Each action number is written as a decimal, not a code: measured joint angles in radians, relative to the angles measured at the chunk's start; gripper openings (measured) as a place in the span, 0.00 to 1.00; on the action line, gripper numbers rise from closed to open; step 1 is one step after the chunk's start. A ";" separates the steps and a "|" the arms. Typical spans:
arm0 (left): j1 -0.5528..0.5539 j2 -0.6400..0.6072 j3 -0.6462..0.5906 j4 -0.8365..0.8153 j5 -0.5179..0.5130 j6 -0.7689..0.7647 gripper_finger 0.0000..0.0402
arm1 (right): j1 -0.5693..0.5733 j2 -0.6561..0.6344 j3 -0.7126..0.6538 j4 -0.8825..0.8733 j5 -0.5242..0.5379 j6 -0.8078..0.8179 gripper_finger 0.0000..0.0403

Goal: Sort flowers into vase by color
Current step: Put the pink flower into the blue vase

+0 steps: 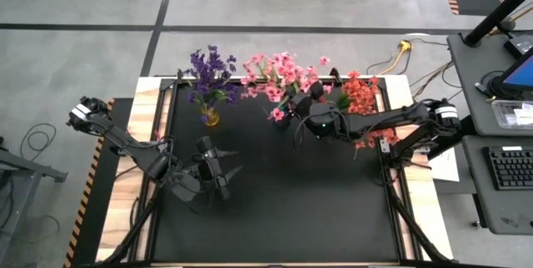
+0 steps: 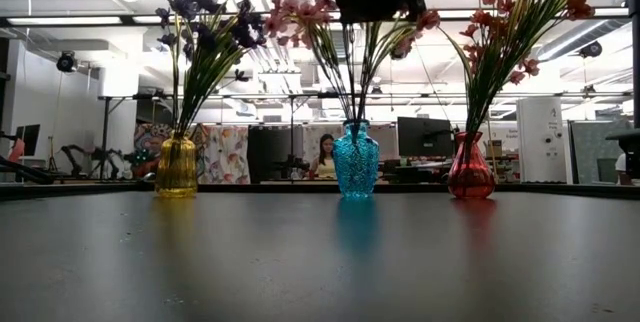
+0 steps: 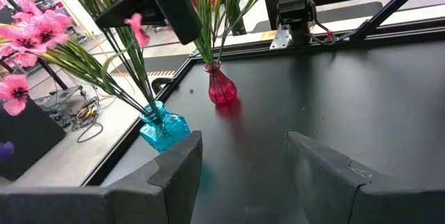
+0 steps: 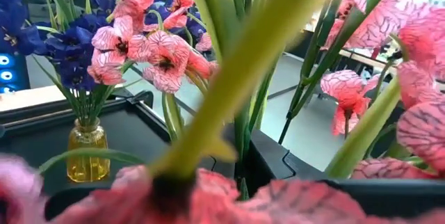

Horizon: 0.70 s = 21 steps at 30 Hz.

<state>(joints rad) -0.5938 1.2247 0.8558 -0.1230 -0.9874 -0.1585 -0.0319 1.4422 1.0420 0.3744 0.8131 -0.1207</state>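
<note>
The bench (image 1: 275,210) has a black top inside a dark frame, with pale wood along its sides. Three glass vases stand in a row along its far edge: a yellow vase (image 2: 176,167) toward the left corner, a blue vase (image 2: 356,160) midway, a red vase (image 2: 470,168) toward the right corner.

Even, bright overhead lighting; in the low view ceiling strip lights (image 2: 60,20) glow behind the vases and the dark tabletop (image 2: 320,262) carries soft coloured reflections beneath the yellow vase (image 2: 176,167), blue vase (image 2: 356,160) and red vase (image 2: 471,169). In the right wrist view the blossoms (image 4: 208,200) and stem (image 4: 243,71) closest to the camera are strongly defocused, while the farther purple flowers (image 4: 69,43) stay sharp. In the left wrist view the left gripper's fingers (image 3: 174,168) appear soft, and the pink blossoms (image 3: 28,36) beyond them look slightly overexposed.
</note>
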 joint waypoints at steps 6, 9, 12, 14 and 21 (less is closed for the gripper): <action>0.000 0.000 0.000 0.001 0.000 0.000 0.48 | 0.000 0.000 0.000 -0.038 0.001 0.044 0.03; 0.000 0.000 0.000 0.001 0.000 0.000 0.48 | -0.002 0.000 0.000 -0.095 0.000 0.089 0.06; 0.000 0.000 0.000 0.002 0.000 0.000 0.48 | -0.005 0.000 0.000 -0.138 0.000 0.129 0.12; 0.000 0.000 0.000 0.002 0.000 0.000 0.48 | -0.006 0.000 0.000 -0.160 0.000 0.143 0.18; 0.000 0.000 0.000 0.003 0.000 0.000 0.48 | -0.003 0.000 0.002 -0.225 -0.002 0.169 0.40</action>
<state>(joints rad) -0.5938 1.2251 0.8558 -0.1204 -0.9874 -0.1589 -0.0349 1.4418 1.0443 0.1491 0.8116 0.0479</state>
